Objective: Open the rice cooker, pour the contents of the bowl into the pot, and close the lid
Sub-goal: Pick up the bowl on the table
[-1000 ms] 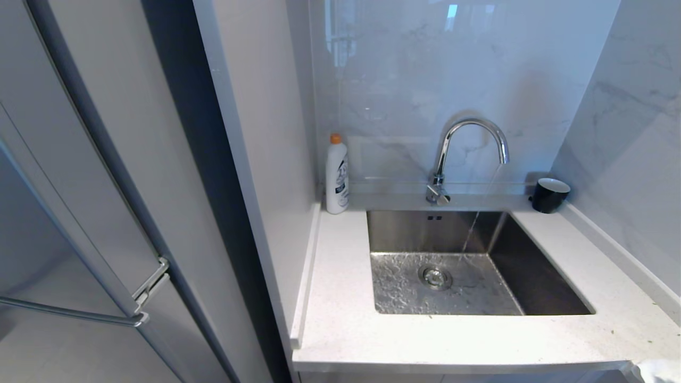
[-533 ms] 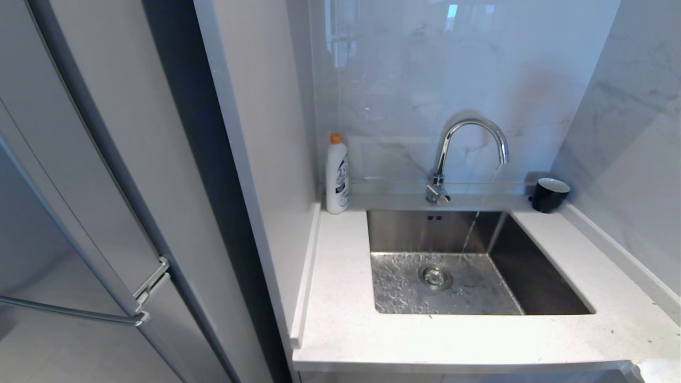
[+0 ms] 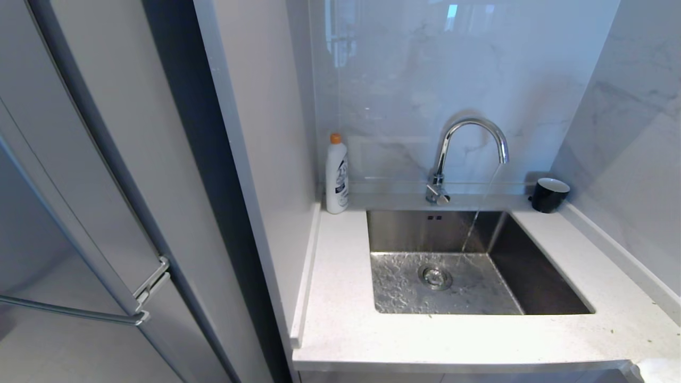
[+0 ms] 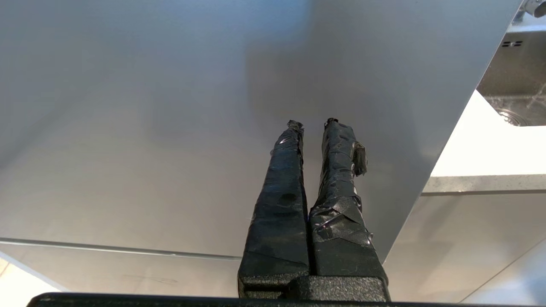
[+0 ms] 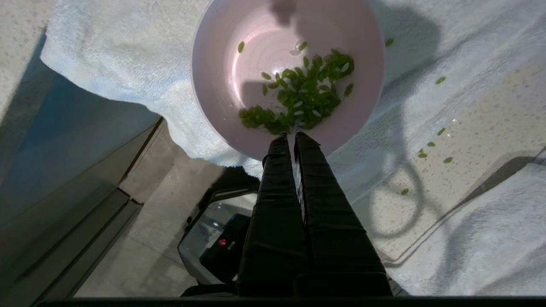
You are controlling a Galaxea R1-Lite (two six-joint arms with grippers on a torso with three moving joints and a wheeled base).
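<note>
Only right wrist shows bowl (image 5: 288, 72) below gripper (image 5: 291, 136).

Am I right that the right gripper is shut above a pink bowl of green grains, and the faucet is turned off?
Not quite: the faucet is running, a thin stream falling into the sink in the head view. The right gripper is indeed shut above the pink bowl of green grains.

A home kitchen: steel sink (image 3: 532, 276), running faucet (image 3: 468, 149), marble backsplash (image 3: 425, 80).
</note>
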